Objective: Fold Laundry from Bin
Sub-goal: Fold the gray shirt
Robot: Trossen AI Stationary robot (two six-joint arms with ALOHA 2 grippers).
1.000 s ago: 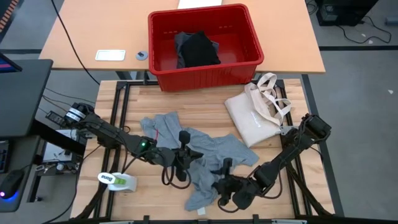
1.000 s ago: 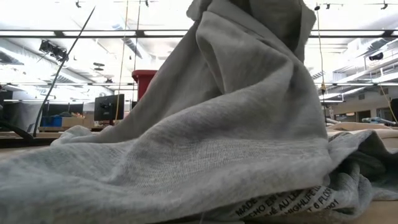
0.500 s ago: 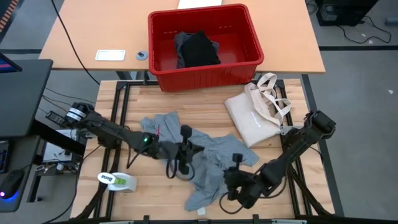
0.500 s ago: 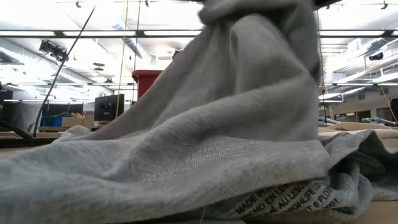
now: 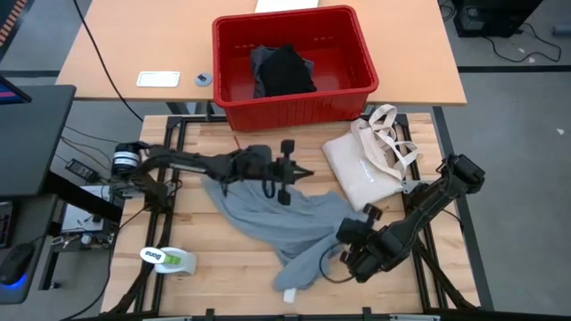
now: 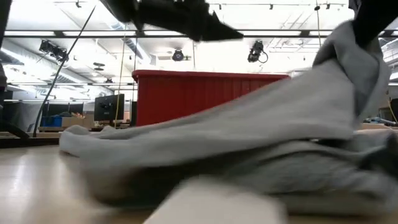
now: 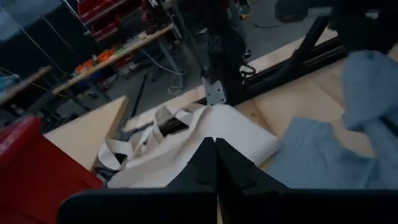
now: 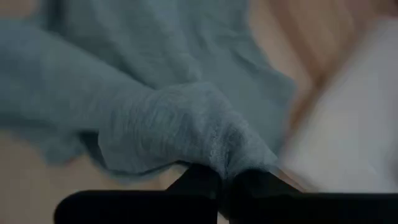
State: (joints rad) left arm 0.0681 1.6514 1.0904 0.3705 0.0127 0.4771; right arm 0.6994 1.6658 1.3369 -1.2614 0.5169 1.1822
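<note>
While the grey T-shirt sprawled across the middle of the wooden table, the right gripper sat at lower right of the high view, jaws pinched on a fold of it. The left gripper, jaws together, hovered above centre by the shirt's upper edge; it seemed empty, though the view is poor. Black laundry lay in the red bin at top centre, with a cream tote bag right of centre.

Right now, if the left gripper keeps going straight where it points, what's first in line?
Likely the cream tote bag: the shut left gripper points at it over bare table; the gripper is well above the table.
</note>
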